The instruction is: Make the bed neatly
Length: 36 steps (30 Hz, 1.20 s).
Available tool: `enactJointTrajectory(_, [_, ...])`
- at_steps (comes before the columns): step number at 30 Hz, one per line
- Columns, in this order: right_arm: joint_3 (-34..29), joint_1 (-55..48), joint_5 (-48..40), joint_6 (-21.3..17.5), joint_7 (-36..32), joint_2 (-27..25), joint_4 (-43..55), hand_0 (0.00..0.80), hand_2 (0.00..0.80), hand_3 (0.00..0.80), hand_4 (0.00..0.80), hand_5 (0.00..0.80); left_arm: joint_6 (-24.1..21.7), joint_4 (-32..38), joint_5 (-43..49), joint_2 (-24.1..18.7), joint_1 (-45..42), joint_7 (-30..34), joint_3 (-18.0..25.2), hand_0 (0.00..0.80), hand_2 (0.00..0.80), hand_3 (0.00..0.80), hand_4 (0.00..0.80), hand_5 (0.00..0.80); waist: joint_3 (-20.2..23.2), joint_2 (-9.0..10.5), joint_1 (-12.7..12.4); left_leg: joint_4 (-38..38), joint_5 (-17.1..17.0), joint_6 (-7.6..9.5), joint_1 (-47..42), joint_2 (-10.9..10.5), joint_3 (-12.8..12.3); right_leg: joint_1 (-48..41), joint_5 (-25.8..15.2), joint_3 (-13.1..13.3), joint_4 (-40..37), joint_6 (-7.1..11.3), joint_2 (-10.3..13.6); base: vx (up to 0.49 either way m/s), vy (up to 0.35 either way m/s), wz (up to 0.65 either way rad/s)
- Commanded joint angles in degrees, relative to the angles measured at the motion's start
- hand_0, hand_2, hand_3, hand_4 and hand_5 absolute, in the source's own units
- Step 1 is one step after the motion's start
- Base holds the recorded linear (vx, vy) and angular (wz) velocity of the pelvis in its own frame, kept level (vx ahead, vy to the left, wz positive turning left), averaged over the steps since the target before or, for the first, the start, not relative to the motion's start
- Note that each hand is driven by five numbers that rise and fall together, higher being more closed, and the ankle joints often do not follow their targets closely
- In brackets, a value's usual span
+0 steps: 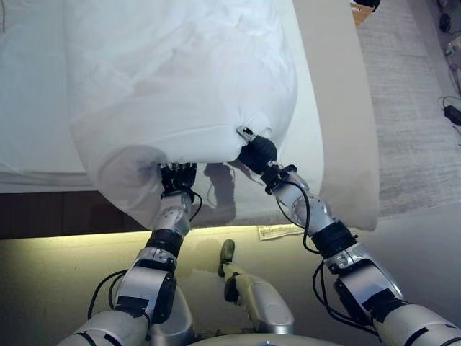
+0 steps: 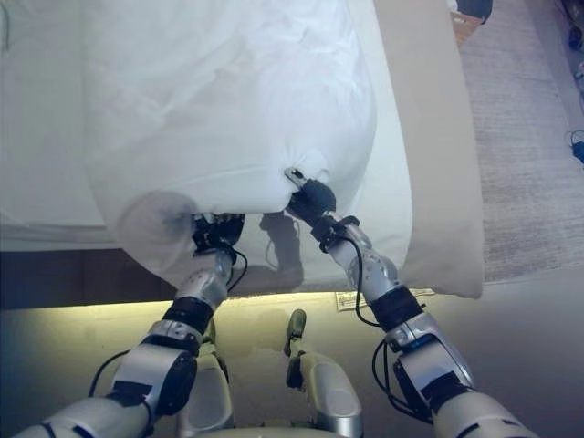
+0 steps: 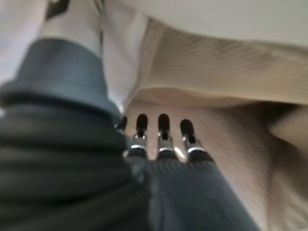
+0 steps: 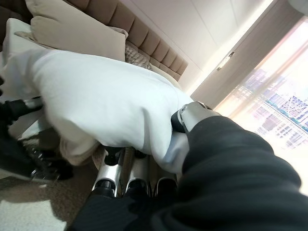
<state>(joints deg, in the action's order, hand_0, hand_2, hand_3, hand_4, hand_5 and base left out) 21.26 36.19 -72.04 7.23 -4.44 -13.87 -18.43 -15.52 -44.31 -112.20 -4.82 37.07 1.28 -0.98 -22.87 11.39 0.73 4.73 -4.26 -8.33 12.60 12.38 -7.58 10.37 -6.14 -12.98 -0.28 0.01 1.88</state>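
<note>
- Holding up a bunched white duvet (image 1: 180,79) with both my hands at the near edge of the bed (image 1: 338,108), bulk of it heaped over the mattress, near fold hanging past the bed edge.
- My right hand (image 1: 256,153) is at the duvet's near right corner, thumb (image 4: 192,115) on top of the cloth and fingers (image 4: 108,178) below it, pinching the fold between them.
- My left hand (image 1: 177,177) is tucked under the drooping lower-left fold of the duvet; head views show only the dark back of the hand below the cloth.
- Left wrist view shows my fingers (image 3: 162,127) side by side, pointing straight ahead under the fabric, not wrapped round it; thumb not clear.
- Beige bedspread (image 1: 346,144) lies along the right side of the bed, draping over the corner.
- Beige pillows (image 4: 77,29) stand against a padded headboard (image 4: 144,38) in the right wrist view.
- Small paper label (image 1: 277,231) on the floor by the bed base.
</note>
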Motion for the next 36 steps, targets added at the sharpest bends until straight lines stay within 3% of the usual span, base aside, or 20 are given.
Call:
enactJointTrajectory(1, [-2.25, -3.1, -0.06, -3.14, -3.74, 0.61, 9.95, 0.8, 0.8, 0.8, 0.8, 0.8, -4.64, 2.65, -0.8, -3.61, 3.85, 0.76, 2.9, 0.0, 0.0, 0.0, 0.0, 0.0, 4.81, 1.36, 0.39, 2.96, 4.65, 0.25, 0.9, 1.62, 1.05, -0.48, 6.19, 0.76, 4.85, 5.74, 4.62, 0.035, -0.032, 0.08])
enactJointTrajectory(8, [-3.05, -4.83, 0.07, -3.61, -3.59, 0.69, 6.44, 0.8, 0.8, 0.8, 0.8, 0.8, -5.78, 2.25, -0.8, -3.38, -0.36, -0.57, 4.35, 0.0, 0.0, 0.0, 0.0, 0.0, 6.15, 1.42, -1.37, 1.19, 5.16, 0.68, -1.96, 0.97, 1.62, -4.03, 6.19, -0.72, 2.95, 6.32, 4.91, 0.062, 0.004, 0.13])
enactJointTrajectory(13, [-4.13, -6.76, 1.91, -2.29, -2.39, 1.51, 4.94, 0.8, 0.8, 0.8, 0.8, 0.8, -7.95, 4.6, -0.8, -0.26, -6.37, 0.37, 4.28, 0.0, 0.0, 0.0, 0.0, 0.0, 8.1, 0.87, -2.87, -0.92, 4.96, 1.1, -5.12, 0.27, 2.43, -7.23, 5.88, -1.58, 1.44, 6.91, 5.59, 0.1, 0.055, 0.09])
enactJointTrajectory(14, [-4.21, -7.54, 2.64, -1.51, -1.54, 1.77, 4.76, 0.226, 0.226, 0.226, 0.226, 0.226, -8.56, 5.33, -0.8, 0.54, -8.19, 0.62, 4.19, 0.0, 0.0, 0.0, 0.0, 0.0, 8.83, 0.61, -3.26, -1.28, 5.29, 1.09, -6.18, 0.3, 2.57, -8.27, 6.16, -1.78, 1.29, 7.05, 5.68, 0.159, 0.077, 0.12])
enactJointTrajectory(15, [-4.29, -8.21, 3.09, -0.8, -0.4, 1.88, 4.68, 0.0, 0.0, 0.0, 0.0, 0.0, -9.45, 6.0, -0.8, 1.1, -9.67, 0.74, 4.1, 0.0, 0.0, 0.0, 0.0, 0.0, 9.41, 0.44, -3.56, -1.64, 5.3, 1.12, -7.03, 0.27, 2.66, -9.1, 6.18, -1.92, 1.08, 7.12, 5.79, 0.138, 0.079, 0.15])
enactJointTrajectory(19, [-4.82, -11.49, 4.96, 2.61, 0.06, 1.37, 4.32, 0.0, 0.0, 0.0, 0.0, 0.0, -10.97, 7.19, -0.8, 1.54, -14.15, 1.38, 5.61, 0.0, 0.0, 0.0, 0.0, 0.0, 12.12, -0.11, -4.33, -3.31, 4.78, 1.3, -10.05, -0.01, 2.94, -11.65, 6.0, -2.4, 0.43, 7.29, 6.33, 0.16, 0.097, 0.09])
enactJointTrajectory(28, [-6.59, -28.32, 13.12, 13.64, -6.01, -2.24, 1.39, 0.0, 0.0, 0.0, 0.0, 0.0, -8.93, 7.58, -0.8, -0.62, -23.12, 5.46, 13.65, 0.0, 0.0, 0.0, 0.0, 0.0, 18.31, -3.36, -4.13, -8.15, 3.84, 1.38, -18.38, -1.26, 2.57, -18.23, 6.23, -2.99, -1.67, 7.67, 7.43, 0.141, 0.144, 0.08])
enactJointTrajectory(36, [-10.91, -38.27, 24.47, 16.52, -12.08, -5.23, -9.66, 0.0, 0.0, 0.0, 0.0, 0.0, -5.45, 4.86, -0.8, -5.88, -25.04, 7.55, 22.29, 0.0, 0.0, 0.0, 0.0, 0.0, 19.86, -5.7, -1.9, -9.2, 3.32, 1.46, -20.12, -2.98, 2.12, -19.56, 6.24, -2.87, -2.08, 7.87, 8.61, -0.018, 0.131, 0.01])
